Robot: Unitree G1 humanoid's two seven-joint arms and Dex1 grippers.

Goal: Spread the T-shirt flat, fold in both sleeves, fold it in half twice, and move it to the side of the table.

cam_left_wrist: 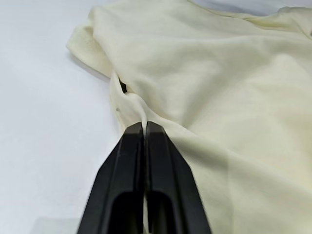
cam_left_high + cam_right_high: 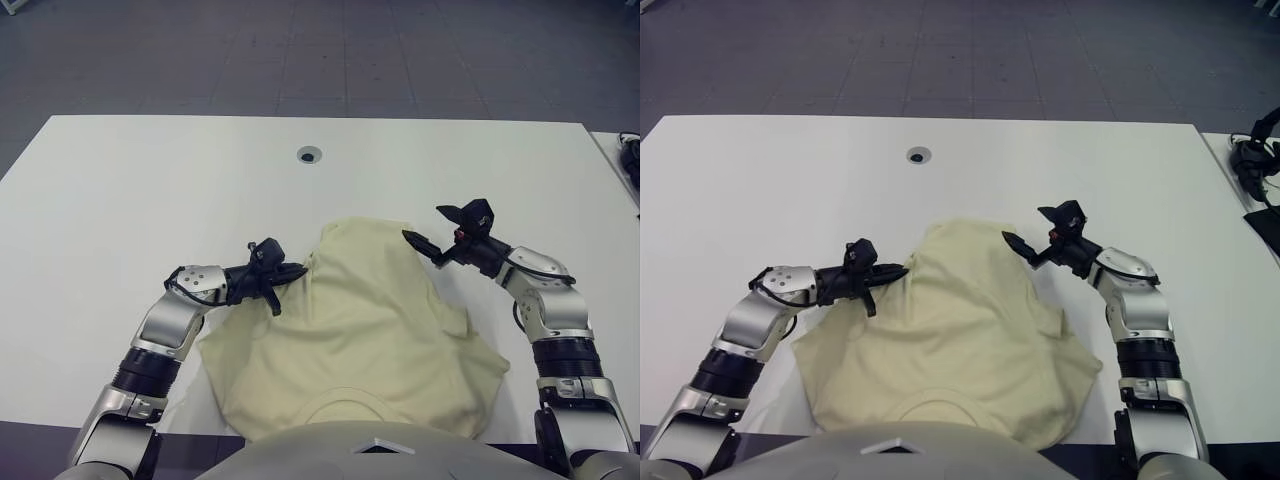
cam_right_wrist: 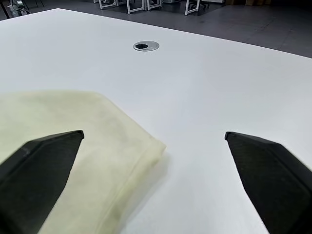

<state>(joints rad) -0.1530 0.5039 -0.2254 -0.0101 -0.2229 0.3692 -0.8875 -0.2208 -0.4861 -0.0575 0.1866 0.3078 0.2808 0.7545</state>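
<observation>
Far left, the white bench [image 2: 110,190] ran wide and bare out to its left edge, with plenty of room there. The left gripper [image 2: 296,271] sat low over the bench, pointing right. Its fingers [image 1: 161,161] were pressed together and clamped on a thin ridge of pale yellow fabric at the T-shirt's left border. The T-shirt [image 2: 365,330] itself lay rumpled in the middle of the bench's near side, broad at the near edge and narrowing towards a folded far end, both flanks bunched. Beyond it, towards the far edge, a small round cable port [image 2: 309,154] sat in open white surface, well apart from the cloth. On to the right: the right gripper [image 2: 423,222] hung just by the T-shirt's far right corner, spread wide apart and holding nothing. From its wrist view, one finger stood over the cloth and the other over bare bench. More open bench stretched right to the edge, where dark gear [image 2: 1252,160] lay on a neighbouring surface
</observation>
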